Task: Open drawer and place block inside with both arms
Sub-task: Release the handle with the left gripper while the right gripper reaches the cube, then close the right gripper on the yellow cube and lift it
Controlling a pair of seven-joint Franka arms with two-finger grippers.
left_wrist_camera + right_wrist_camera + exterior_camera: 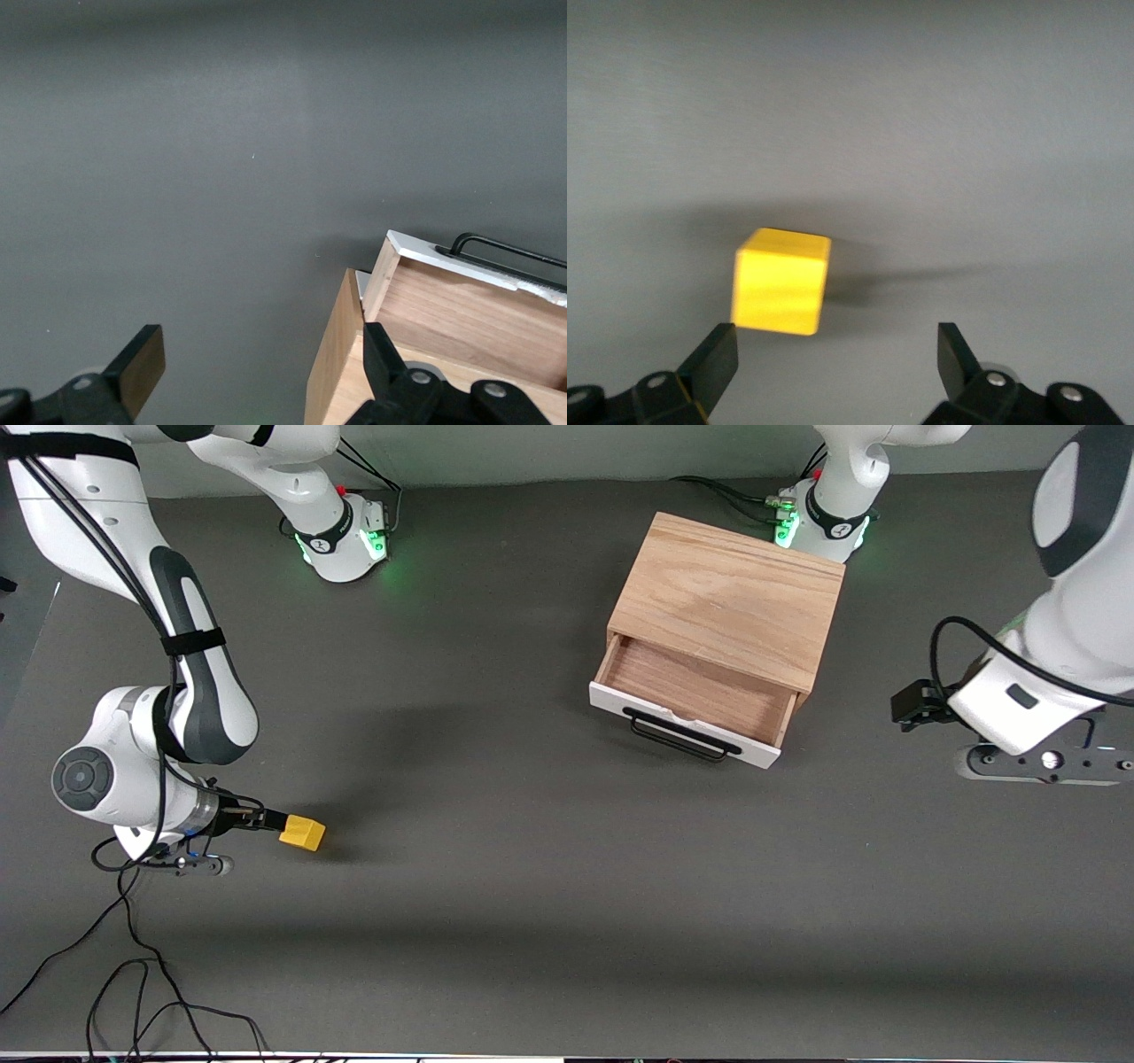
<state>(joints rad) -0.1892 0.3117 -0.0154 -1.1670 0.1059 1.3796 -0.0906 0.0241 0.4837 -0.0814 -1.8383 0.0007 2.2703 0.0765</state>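
The right arm's black two-finger pincer (266,820), fingers spread wide, hovers at lower left of the frame beside the small yellow cube (302,833) on the dark grey table (549,886). The light wooden box's white-fronted drawer (695,704) stands pulled open at upper centre. The left pincer (257,376) waits open beside the box; with the cube off-centre between the right fingers, closing could nudge it away.

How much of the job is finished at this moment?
Done: the drawer stands pulled out, nothing in it. In hand: the open right end effector is beside the block, not gripping it. Left: grasp the block and put it inside. The open left end effector waits beside the box.
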